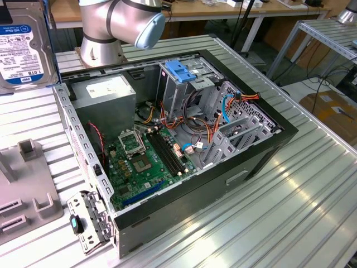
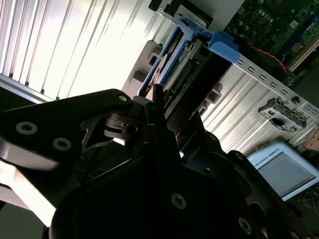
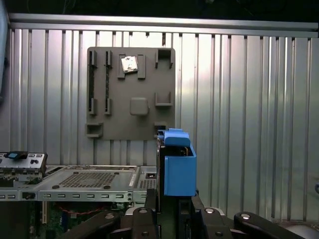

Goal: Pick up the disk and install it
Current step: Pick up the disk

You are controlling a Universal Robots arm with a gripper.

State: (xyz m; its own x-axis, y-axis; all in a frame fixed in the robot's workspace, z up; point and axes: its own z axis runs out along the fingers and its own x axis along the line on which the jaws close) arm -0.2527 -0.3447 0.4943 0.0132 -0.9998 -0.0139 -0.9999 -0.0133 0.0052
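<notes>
The gripper [image 3: 172,206] clenched the disk [image 3: 178,167] on edge near the grey fixture plate [image 3: 130,124]. In the open computer case [image 1: 212,192], loose cables [image 1: 207,133] crowded the blue-clipped drive cage [image 1: 174,89].

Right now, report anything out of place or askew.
One thing: the small silver chip on the grey fixture plate lies tilted, not square with its holders. The disk sits straight in the gripper; nothing looks damaged.
</notes>
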